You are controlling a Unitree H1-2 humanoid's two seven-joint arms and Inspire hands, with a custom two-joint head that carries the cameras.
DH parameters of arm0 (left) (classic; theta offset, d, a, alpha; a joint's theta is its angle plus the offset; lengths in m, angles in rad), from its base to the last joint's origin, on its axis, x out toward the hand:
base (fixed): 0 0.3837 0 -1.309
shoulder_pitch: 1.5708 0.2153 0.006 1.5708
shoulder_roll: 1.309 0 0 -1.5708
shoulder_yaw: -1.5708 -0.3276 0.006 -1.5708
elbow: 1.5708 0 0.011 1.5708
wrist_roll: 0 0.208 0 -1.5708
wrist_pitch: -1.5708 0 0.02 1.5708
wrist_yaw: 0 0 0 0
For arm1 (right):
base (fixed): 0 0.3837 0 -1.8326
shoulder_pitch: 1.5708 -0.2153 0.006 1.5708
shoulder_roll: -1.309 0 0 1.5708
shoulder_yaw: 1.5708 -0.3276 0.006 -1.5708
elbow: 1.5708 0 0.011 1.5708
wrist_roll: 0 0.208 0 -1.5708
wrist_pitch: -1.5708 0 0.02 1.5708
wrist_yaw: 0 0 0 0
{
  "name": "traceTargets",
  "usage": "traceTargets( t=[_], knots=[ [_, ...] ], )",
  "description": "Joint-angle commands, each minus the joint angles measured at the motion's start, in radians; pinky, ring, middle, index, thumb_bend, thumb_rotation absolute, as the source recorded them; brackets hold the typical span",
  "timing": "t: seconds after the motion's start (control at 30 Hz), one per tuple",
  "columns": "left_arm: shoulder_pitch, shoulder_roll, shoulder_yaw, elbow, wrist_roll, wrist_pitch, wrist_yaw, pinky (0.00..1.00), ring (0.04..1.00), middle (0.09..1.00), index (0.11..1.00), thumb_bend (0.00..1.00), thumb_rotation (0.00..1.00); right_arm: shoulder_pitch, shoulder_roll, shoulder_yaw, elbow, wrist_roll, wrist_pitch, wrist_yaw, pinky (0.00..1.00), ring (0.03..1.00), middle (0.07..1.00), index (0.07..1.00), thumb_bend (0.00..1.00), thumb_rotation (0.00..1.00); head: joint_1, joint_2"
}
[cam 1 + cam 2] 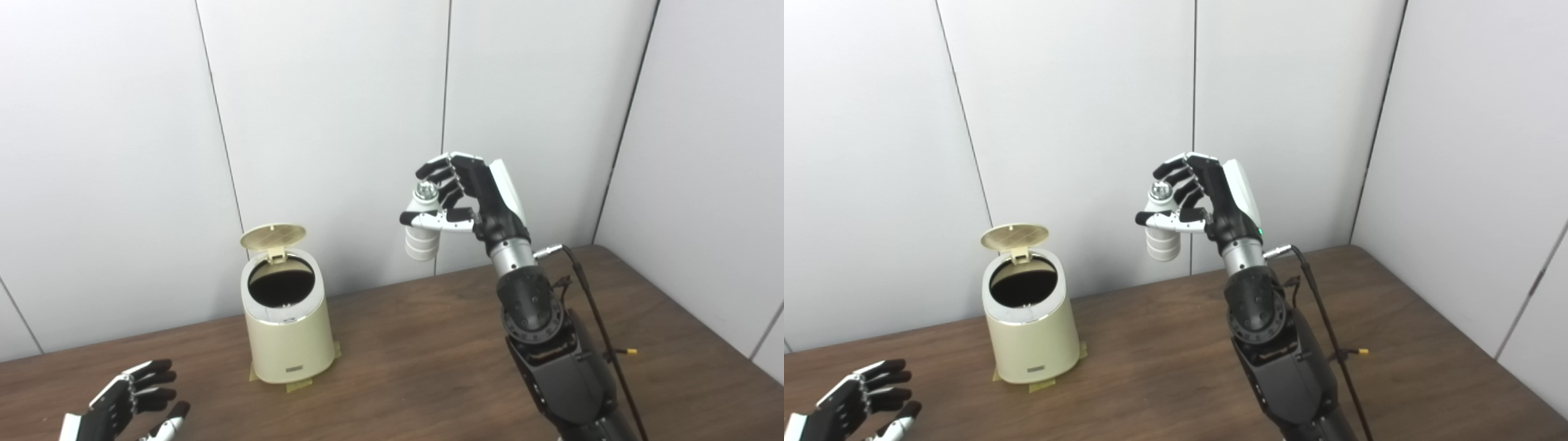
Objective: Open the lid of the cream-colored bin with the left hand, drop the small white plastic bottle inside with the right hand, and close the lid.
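Observation:
The cream-colored bin (288, 334) stands on the table left of centre, taped down at its base. Its round lid (273, 236) is flipped up at the back and the dark inside shows. My right hand (468, 196) is raised high over the table, well to the right of the bin, shut on the small white plastic bottle (422, 233), which hangs upright with its silver cap between the fingers. My left hand (131, 401) hovers low over the table at the bottom left corner, open and holding nothing, apart from the bin.
The dark wooden table (398, 349) runs back to white wall panels, with its right edge angling in at the far right. A black cable (603, 337) runs along my right forearm.

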State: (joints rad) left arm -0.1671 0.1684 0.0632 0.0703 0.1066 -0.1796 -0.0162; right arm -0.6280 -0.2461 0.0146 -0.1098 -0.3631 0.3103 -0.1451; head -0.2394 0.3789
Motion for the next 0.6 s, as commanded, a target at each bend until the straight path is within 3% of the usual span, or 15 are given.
traceTargets(
  t=[0.0, 0.17, 0.57],
  knots=[
    [-0.046, 0.004, -0.001, -0.002, 0.001, -0.047, 0.012, 0.65, 0.636, 0.693, 0.738, 0.55, 0.0, -0.071, 0.014, 0.012, -0.027, -0.007, -0.014, 0.013, 0.26, 0.373, 0.486, 0.552, 0.51, 0.0, 0.004, -0.001],
    [-0.043, -0.01, -0.005, 0.014, 0.002, -0.049, 0.023, 0.64, 0.64, 0.693, 0.74, 0.59, 0.0, -0.121, 0.084, 0.044, -0.019, -0.004, -0.029, 0.026, 0.3, 0.378, 0.494, 0.548, 0.51, 0.0, 0.059, -0.005],
    [-0.04, -0.037, -0.017, 0.041, 0.01, -0.073, 0.039, 0.6, 0.654, 0.713, 0.749, 0.63, 0.04, -0.212, 0.172, 0.103, 0.049, 0.004, -0.103, 0.046, 0.28, 0.374, 0.501, 0.549, 0.51, 0.0, 0.145, -0.008]
  ],
)
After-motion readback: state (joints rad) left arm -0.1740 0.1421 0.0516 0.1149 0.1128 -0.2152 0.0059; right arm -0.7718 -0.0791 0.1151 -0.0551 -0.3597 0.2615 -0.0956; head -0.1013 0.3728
